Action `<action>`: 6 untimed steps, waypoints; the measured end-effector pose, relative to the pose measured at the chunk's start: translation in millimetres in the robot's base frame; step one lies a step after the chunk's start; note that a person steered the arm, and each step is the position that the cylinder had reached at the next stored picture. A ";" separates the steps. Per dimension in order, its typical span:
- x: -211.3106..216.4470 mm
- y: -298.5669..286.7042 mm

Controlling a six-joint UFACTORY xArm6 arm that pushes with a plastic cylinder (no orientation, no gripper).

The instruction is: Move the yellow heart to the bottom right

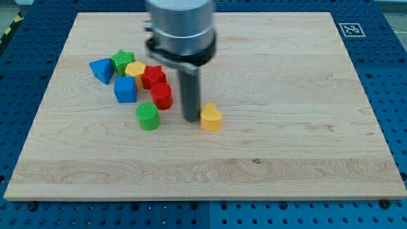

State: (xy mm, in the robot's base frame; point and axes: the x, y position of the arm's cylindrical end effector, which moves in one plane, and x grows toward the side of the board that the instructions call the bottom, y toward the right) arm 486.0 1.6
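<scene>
**Tip at yellow heart's left edge, mid-board**

The yellow heart (211, 118) sits near the middle of the wooden board (286, 146), slightly toward the view's bottom, well apart from the bottom right corner. The arm's rod comes down from the view's top; the tip (192, 119) is just beside the heart on its left, apparently touching. No jaws on this rod, so nothing is clamped.

A cluster lies to the view's left: blue triangular block (101, 69), green star (122, 61), yellow block (135, 69) partly hidden, red star (152, 76), blue cube (125, 90), red cylinder (161, 96), green cylinder (147, 116). The red cylinder is nearest the tip, on its left, apart from it.
</scene>
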 end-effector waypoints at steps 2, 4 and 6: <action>23.6 160.0; 23.3 98.7; 45.7 177.7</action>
